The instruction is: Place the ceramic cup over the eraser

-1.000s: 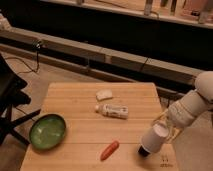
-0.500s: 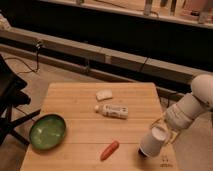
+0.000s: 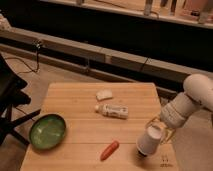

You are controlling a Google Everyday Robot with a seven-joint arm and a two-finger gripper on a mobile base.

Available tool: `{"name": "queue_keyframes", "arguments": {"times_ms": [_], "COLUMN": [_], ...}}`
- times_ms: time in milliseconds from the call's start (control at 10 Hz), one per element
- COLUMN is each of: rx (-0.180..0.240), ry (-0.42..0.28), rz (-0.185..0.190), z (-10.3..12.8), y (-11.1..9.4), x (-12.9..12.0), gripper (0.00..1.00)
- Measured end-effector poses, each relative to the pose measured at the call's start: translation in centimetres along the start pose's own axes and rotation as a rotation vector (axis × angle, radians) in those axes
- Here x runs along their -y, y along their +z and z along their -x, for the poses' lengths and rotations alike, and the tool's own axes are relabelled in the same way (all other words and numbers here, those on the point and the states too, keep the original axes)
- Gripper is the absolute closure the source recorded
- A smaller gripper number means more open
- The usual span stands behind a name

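Observation:
The white ceramic cup [image 3: 150, 139] is at the front right of the wooden table [image 3: 75, 112], tilted with its mouth facing down toward the tabletop. My gripper [image 3: 162, 131] reaches in from the right on the white arm [image 3: 192, 102] and is part open at the cup's upper side. A small dark patch [image 3: 142, 154] shows at the cup's lower left edge on the table. It looks like the black eraser, mostly hidden by the cup.
A white labelled bottle [image 3: 113, 110] lies on its side mid-table, with a whitish flat lump [image 3: 104, 94] behind it. An orange carrot [image 3: 109, 150] lies front centre and a green bowl [image 3: 47, 131] front left. The table's right edge is close to the cup.
The cup has shifted slightly with the gripper and lowered over the dark object, which shows less than one second ago. Other objects have not moved.

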Motion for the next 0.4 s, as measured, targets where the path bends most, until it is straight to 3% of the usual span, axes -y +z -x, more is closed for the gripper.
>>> {"name": "queue_keyframes", "arguments": {"times_ms": [100, 200, 300, 400], "rx": [0.001, 0.001, 0.001, 0.001], "ry": [0.008, 0.01, 0.006, 0.006], "rz": [-0.002, -0.01, -0.012, -0.015], "z": [-0.27, -0.39, -0.36, -0.39], "y": [0.16, 0.3, 0.44, 0.49], "x": [-0.44, -0.49, -0.39, -0.28], "gripper": [0.43, 0.47, 0.45, 0.36]}}
